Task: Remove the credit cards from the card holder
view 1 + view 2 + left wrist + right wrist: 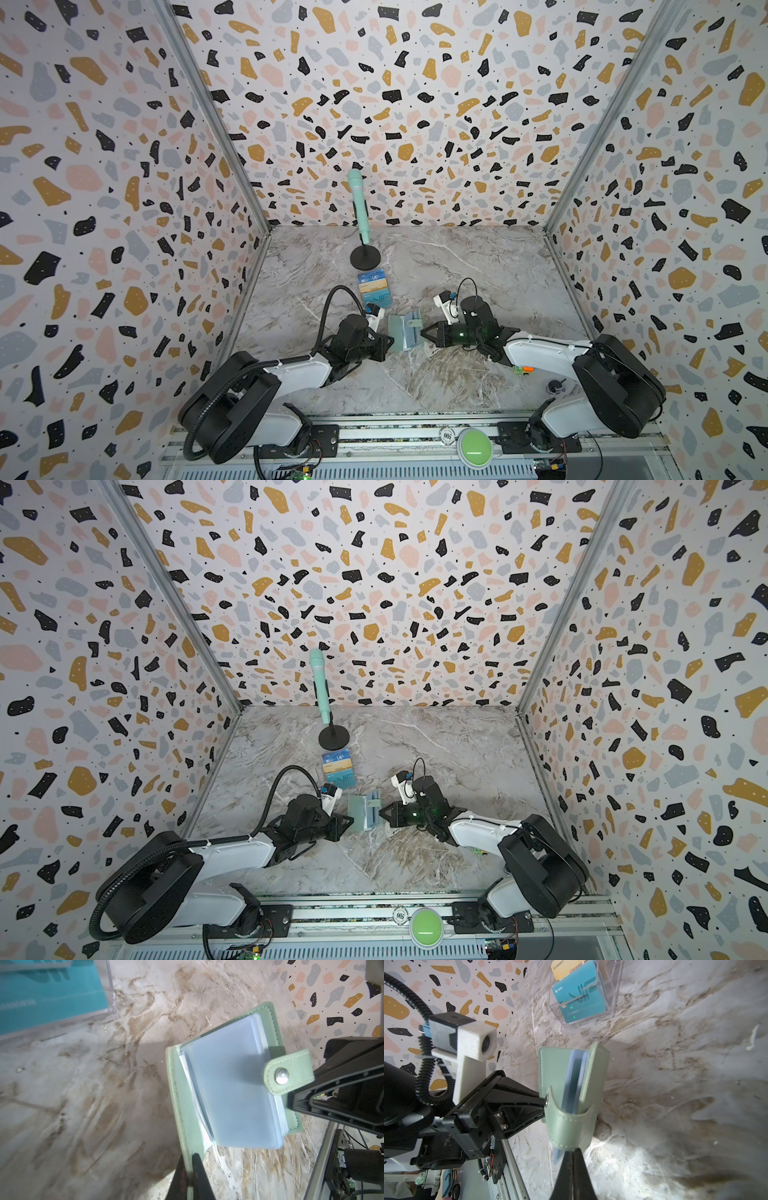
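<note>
Opening step, I judge: on the grey marble worktop [478, 270], just nearer the arms than the clear tiered acrylic stand [612, 991], the mint-green booklet-style card holder [404, 332] is held spread — left jaws clenched on one cover's edge, right jaws clenched at the snap tab [288, 1076]. Its pale blue transparent sleeves [228, 1088] show no credit card yet — next, one side must let go and leaf through them
</note>
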